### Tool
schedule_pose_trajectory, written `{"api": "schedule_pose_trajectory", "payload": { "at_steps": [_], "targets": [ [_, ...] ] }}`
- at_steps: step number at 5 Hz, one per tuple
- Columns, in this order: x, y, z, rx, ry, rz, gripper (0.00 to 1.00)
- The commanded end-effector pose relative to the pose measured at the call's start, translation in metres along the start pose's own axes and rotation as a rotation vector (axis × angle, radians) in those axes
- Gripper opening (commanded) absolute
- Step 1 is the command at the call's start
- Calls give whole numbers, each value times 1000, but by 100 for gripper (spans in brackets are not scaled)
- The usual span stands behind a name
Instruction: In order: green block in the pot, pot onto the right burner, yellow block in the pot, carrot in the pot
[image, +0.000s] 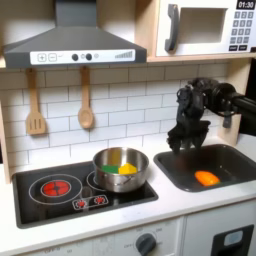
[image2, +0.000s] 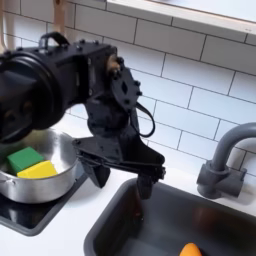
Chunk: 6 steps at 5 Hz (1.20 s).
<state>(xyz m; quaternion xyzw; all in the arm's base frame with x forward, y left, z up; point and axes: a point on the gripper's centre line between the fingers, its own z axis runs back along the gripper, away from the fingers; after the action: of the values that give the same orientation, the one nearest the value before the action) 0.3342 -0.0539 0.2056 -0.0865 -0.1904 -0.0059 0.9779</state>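
1. Blocks lie inside the pot (image: 121, 169): the green block (image2: 24, 158) and the yellow block (image2: 38, 171) touch each other there.
2. The pot stands on the stove's burner at the first exterior view's right, beside the red burner ring (image: 56, 187).
3. The carrot (image: 206, 178) lies on the bottom of the sink (image: 176, 170), well apart from the pot.
4. The hand (image2: 120, 180) hangs over the sink's edge nearest the pot, fingers spread, holding nothing.
5. The faucet (image2: 226, 160) stands on the tabletop (image: 180, 204) behind the sink; a wooden spatula (image: 35, 109) and spoon (image: 86, 104) hang on the tiled wall.
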Motion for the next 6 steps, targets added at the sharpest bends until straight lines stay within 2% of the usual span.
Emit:
{"api": "schedule_pose_trajectory", "payload": {
  "at_steps": [1,3,6],
  "targets": [
    [-6,-26,-12,-29,18,-72,100],
    [-12,-44,-19,-38,27,-100,100],
    [-12,-46,-18,-49,27,-98,100]
  ]
}}
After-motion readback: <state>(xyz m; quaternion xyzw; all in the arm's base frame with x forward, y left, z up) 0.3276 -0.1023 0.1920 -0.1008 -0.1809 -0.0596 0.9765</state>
